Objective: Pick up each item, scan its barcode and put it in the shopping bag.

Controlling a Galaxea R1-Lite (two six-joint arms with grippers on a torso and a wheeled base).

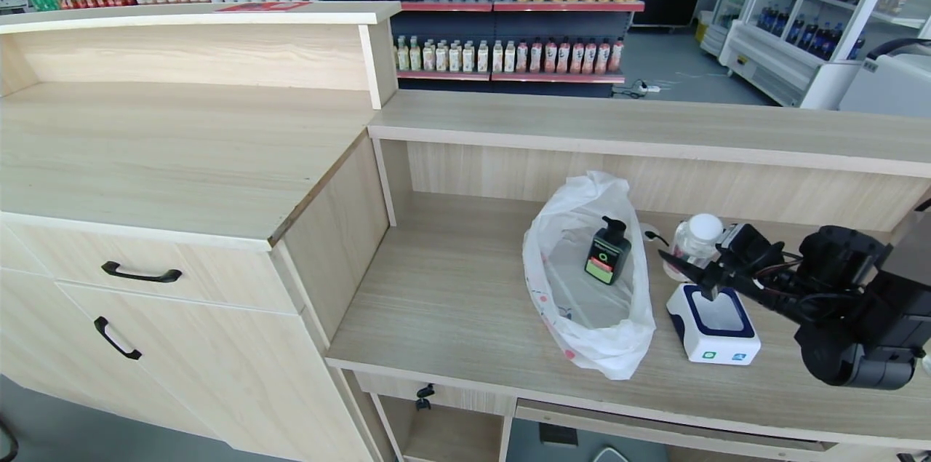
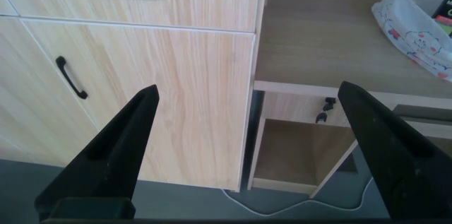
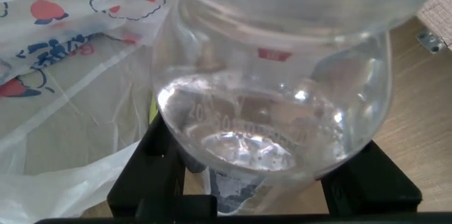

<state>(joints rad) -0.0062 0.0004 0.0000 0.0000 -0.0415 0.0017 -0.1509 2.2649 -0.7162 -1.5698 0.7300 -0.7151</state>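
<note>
White-capped and clear, the jar (image 1: 694, 238) is sitting clamped in the right gripper (image 1: 684, 262), its body hiding one finger, just behind the scanner (image 1: 713, 324) and beside the gaping shopping bag (image 1: 542, 265), while the left gripper (image 2: 248, 93) is hanging spread wide in open room before the cabinet doors (image 2: 176, 97).

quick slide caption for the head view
Right gripper grips a clear jar beside the scanner and shopping bag, green pump bottle already bagged.

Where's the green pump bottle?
In the head view, the dark green pump bottle sits inside the white plastic shopping bag, left of the white-and-blue scanner box.
</note>
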